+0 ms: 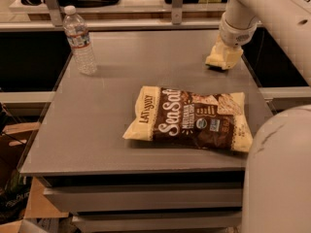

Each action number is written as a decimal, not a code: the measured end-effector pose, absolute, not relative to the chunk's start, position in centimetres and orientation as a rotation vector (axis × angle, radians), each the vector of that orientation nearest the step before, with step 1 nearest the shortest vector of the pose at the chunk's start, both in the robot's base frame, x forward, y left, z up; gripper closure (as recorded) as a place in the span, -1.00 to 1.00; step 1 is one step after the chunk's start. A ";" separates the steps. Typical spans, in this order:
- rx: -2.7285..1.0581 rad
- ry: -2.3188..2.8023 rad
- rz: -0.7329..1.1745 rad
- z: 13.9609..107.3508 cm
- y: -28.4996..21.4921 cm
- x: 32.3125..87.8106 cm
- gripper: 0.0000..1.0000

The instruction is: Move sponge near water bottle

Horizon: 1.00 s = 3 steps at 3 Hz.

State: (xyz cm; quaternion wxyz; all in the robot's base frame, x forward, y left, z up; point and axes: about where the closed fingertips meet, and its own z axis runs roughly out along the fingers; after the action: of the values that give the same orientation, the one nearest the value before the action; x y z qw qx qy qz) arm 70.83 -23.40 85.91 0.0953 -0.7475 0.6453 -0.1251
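Observation:
My gripper (224, 52) is down at the table's far right, on the end of the white arm that reaches in from the upper right. The pale yellow sponge (215, 61) lies right at the gripper, with most of it showing. I cannot tell whether the gripper holds it. The clear water bottle (80, 41), with its white cap and label band, stands upright at the far left corner, well away from the gripper and the sponge.
A large brown and yellow chip bag (189, 120) lies flat in the middle right of the grey table (97, 130), between the front edge and the gripper. My white arm base (279, 178) fills the lower right. A rail with posts runs behind the table.

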 end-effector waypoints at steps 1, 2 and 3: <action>-2.202 1.821 -0.380 88.5 -22.9 70.5 1.00; -2.214 1.683 -0.404 91.8 -21.5 70.1 1.00; -2.227 1.532 -0.428 95.3 -20.1 69.6 1.00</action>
State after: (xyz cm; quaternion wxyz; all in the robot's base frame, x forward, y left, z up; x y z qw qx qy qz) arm 69.60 -20.13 95.26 0.2011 -0.7972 0.5482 -0.1531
